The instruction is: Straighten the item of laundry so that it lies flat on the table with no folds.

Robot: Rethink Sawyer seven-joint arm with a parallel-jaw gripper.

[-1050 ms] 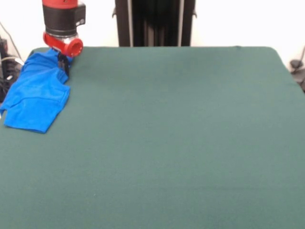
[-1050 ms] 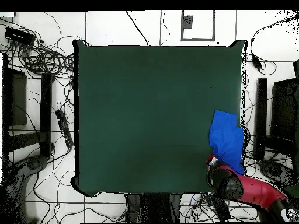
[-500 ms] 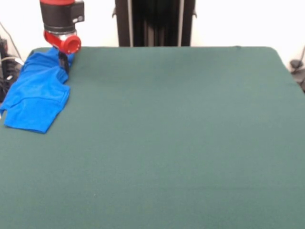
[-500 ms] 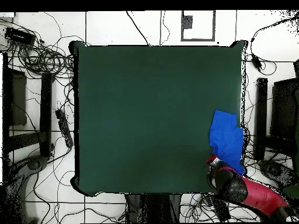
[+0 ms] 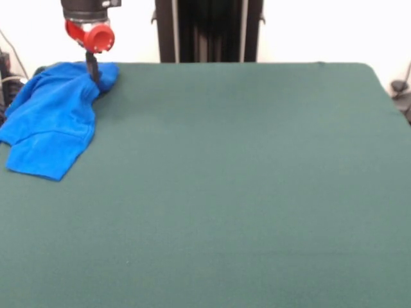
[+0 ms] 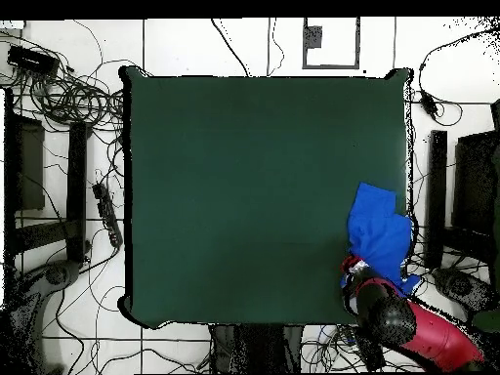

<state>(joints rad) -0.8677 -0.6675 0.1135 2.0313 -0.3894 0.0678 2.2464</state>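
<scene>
The end effector (image 5: 94, 69) pinches a raised peak of the royal-blue T-shirt (image 5: 51, 125), closed on the cloth; below and to the side of it the shirt hangs down in a crumpled, folded heap, one hemmed edge lying flat; it sits at a corner of the green bench (image 5: 244, 186), partly over the edge.

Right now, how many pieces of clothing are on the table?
1. The blue T-shirt lies crumpled at a corner of the green table, under the gripper. Nothing else shows, though its folds could hide something.
</scene>
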